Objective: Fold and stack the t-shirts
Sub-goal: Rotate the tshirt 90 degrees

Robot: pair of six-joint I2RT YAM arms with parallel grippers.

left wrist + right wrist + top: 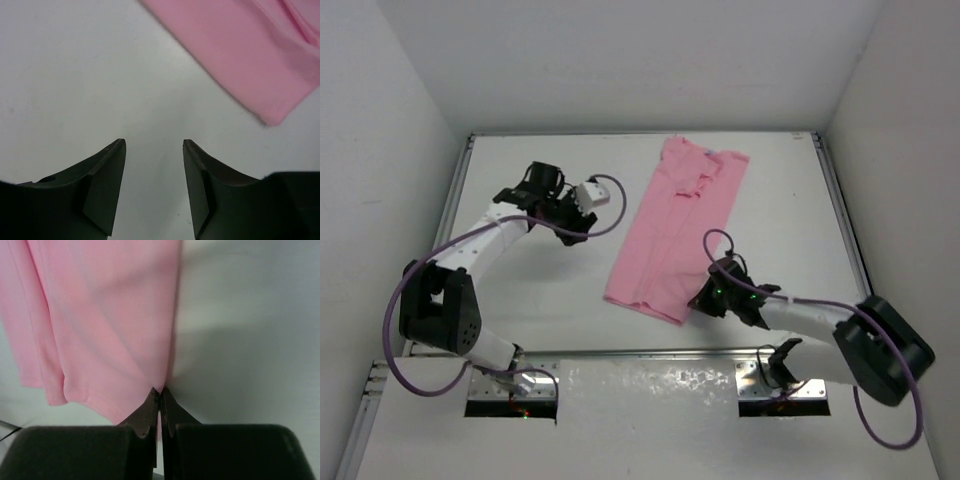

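Nearest the lens, at the btm of the top view, the L arm base [440, 312] sits at the near table edge w/ a purple cable [388, 330] looping round it. The L arm reaches up and away to the L gripper [542, 186], which hangs over bare white table [560, 290] w/ nothing in it. In the L wrist view the L gripper [153, 143] has its two dark fingers [105, 175] about half open, only table btwn them. The t-shirt [675, 228] lies to the right of that gripper, apart from it. In the L wrist view the t-shirt [250, 55] fills the area ahead and to the right of the fingertips, one rounded cloth corner nearest the R finger, not touching. The shirt is plain pink, folded lengthwise into a long strip, flat on the table, on a slant w/ neck end far and hem end near. The R gripper [698, 303] is at the strip's near R corner. In the R wrist view the R gripper [160, 392] is pressed together on the t-shirt [100, 315], pinching its R edge just by the hem corner. The rest of the cloth spreads ahead and left of the tips, w/ bare table to their right. The R arm base [885, 350] sits furthest right.
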